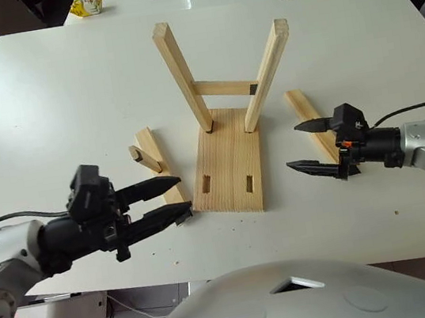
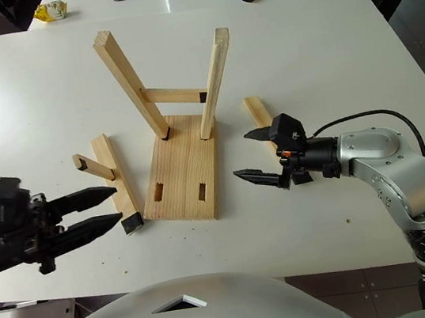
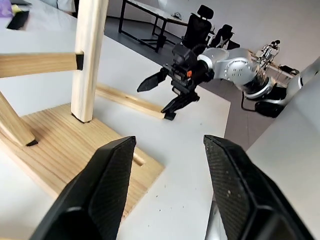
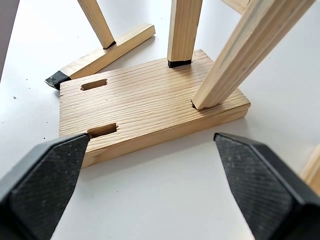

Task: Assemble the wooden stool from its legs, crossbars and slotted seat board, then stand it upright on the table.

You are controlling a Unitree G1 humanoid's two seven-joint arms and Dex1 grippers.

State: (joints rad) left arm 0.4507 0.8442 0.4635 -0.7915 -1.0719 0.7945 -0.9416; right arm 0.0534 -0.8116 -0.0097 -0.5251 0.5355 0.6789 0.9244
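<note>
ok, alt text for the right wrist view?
A wooden seat board lies flat on the white table, with two legs standing in it at one end and two empty slots at the other. The right gripper is open in front of it, its black fingers holding nothing. Another leg piece lies on the table beyond the board.

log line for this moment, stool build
board flat | joined legs standing in it | near slots empty | left loose leg, right loose leg beside board | left pincer open | right pincer open
</note>
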